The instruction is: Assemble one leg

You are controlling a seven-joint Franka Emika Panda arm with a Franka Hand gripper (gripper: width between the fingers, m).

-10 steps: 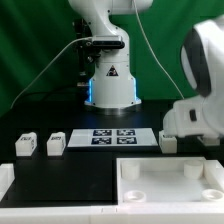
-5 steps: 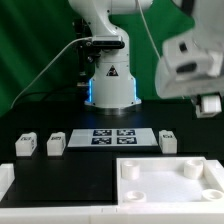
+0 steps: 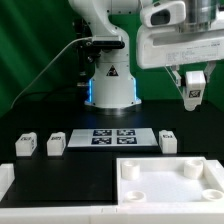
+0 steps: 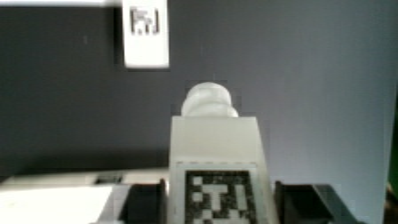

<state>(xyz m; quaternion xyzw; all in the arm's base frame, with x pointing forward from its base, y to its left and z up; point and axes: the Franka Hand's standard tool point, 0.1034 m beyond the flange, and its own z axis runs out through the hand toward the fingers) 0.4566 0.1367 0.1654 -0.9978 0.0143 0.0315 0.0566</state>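
My gripper (image 3: 193,98) is high at the exterior view's right, well above the table, shut on a small white leg (image 3: 194,84). In the wrist view that leg (image 4: 217,135) sits between the dark fingers (image 4: 143,203), its tag facing the camera and its rounded peg end pointing away. Three more legs stand on the black table: two at the exterior view's left (image 3: 24,145) (image 3: 56,144) and one at the right (image 3: 168,141). One leg also shows in the wrist view (image 4: 148,35). The large white tabletop (image 3: 205,184) lies at the front.
The marker board (image 3: 112,137) lies in the middle of the table, in front of the robot base (image 3: 110,85). A white edge piece (image 3: 5,180) shows at the front left. A green curtain hangs behind.
The gripper has risen from low at the exterior view's right and moved up and slightly left, carrying the leg. The three legs on the table have not moved.
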